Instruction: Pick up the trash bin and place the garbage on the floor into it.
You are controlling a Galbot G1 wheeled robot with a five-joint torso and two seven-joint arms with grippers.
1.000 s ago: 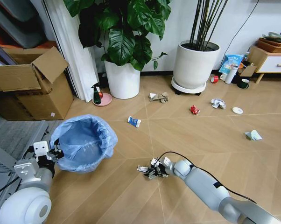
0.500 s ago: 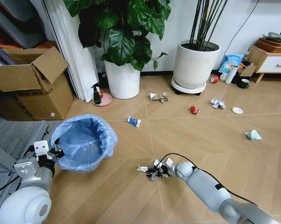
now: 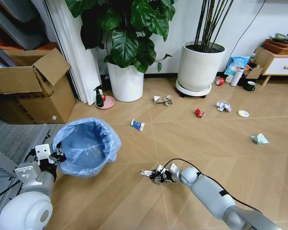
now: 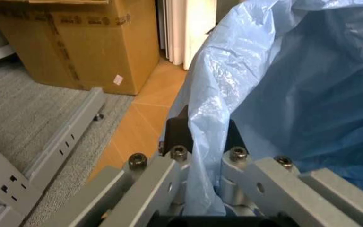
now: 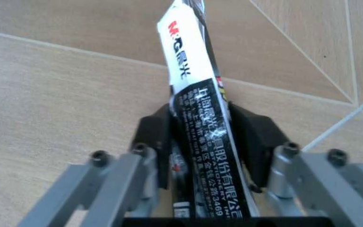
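The left gripper [image 3: 57, 155] is clamped on the rim of the trash bin [image 3: 86, 146], pinching the edge of the crinkled light-blue bag [image 4: 282, 94] between its fingers [image 4: 175, 135]. The bin sits low at the robot's left, just in front of the cardboard box [image 3: 29, 88].

The right gripper [image 3: 154, 176] is down at the wooden floor [image 3: 206, 143] a little way right of the bin, and it's got a flat black-and-white wrapper [image 5: 200, 118] squeezed between its dark pads [image 5: 153, 137]. The wrapper's white end sticks out past the fingertips, towards the bin.

The rest of the garbage is scattered further out. There's a blue-white wrapper [image 3: 137, 125] near the middle of the floor, crumpled brown paper [image 3: 163, 99] between the two white plant pots [image 3: 127, 81], a red crushed can [image 3: 199, 113], crumpled white paper [image 3: 224, 106] beside it, and a pale tissue [image 3: 260, 139] off to the right.
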